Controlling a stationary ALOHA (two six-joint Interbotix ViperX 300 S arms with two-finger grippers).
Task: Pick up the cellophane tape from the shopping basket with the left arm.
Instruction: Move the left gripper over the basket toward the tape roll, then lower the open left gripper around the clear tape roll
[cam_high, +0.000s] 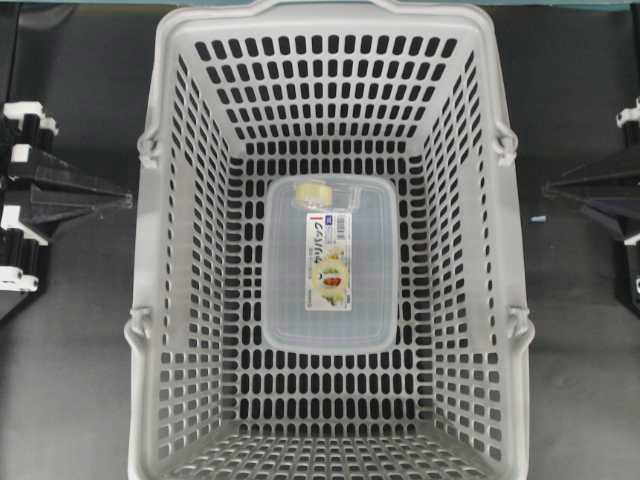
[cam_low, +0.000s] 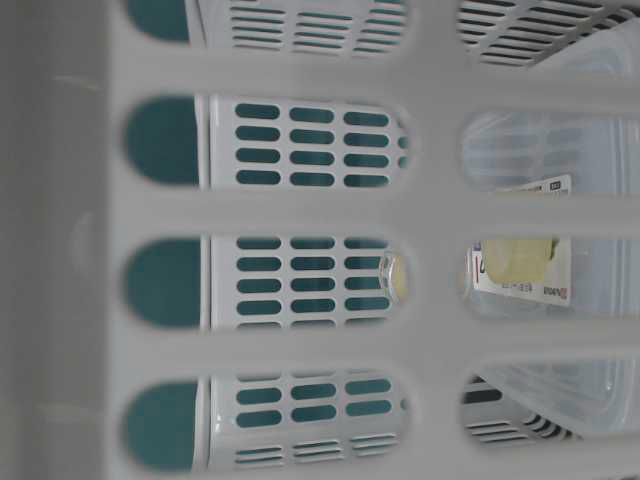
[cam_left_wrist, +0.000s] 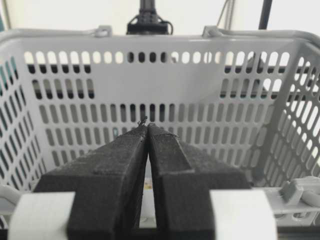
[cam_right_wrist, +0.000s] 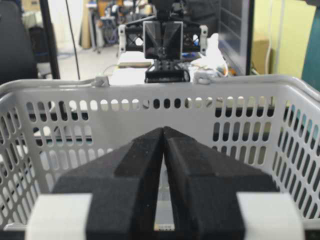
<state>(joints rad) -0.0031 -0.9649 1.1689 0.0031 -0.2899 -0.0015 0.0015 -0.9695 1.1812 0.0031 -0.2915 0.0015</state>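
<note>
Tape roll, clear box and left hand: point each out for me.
cellophane tape (cam_high: 318, 192), overhead view, on the roll's top face.
clear box (cam_high: 370, 290), overhead view, on its bare lid right of the label.
left hand (cam_left_wrist: 147, 126), left wrist view, where its closed tips meet.

Black wedge-shaped pincer (cam_left_wrist: 147, 131), white-taped bases

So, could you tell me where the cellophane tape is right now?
In the overhead view, the cellophane tape lies on the clear box's label, mid-floor of the shopping basket.

I see a dark surface (cam_high: 70, 350) with one thing standing directly on it: a large light-grey slotted shopping basket (cam_high: 170, 300), filling the middle of my overhead view.
</note>
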